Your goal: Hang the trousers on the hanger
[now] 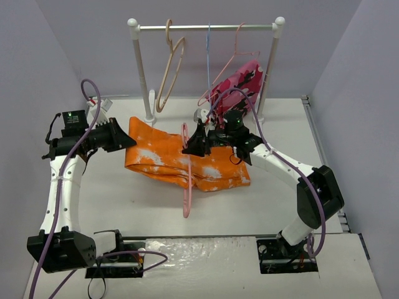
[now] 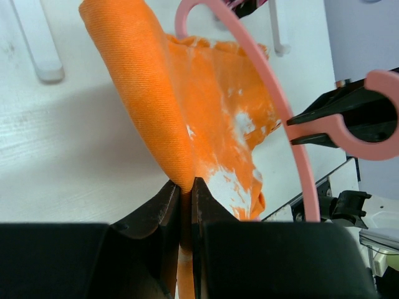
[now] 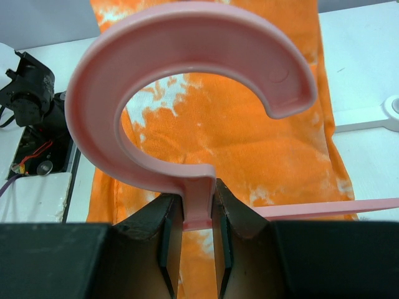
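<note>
The orange trousers (image 1: 163,156) with white blotches lie folded across the table's middle. My left gripper (image 1: 132,142) is shut on their left edge and lifts it; the wrist view shows the cloth (image 2: 162,106) pinched between the jaws of the left gripper (image 2: 186,187). The pink hanger (image 1: 187,180) stands across the trousers, one arm lying over the cloth. My right gripper (image 1: 189,148) is shut on the hanger's neck just below the hook (image 3: 187,31). In the right wrist view, the right gripper (image 3: 198,208) clamps that stem, with the trousers (image 3: 262,149) beneath.
A white clothes rail (image 1: 206,27) stands at the back with a beige hanger (image 1: 169,68), a thin light-blue hanger (image 1: 208,56) and a pink-red camouflage garment (image 1: 240,81) on another hanger. Its posts (image 1: 140,68) rise behind the trousers. Walls close both sides.
</note>
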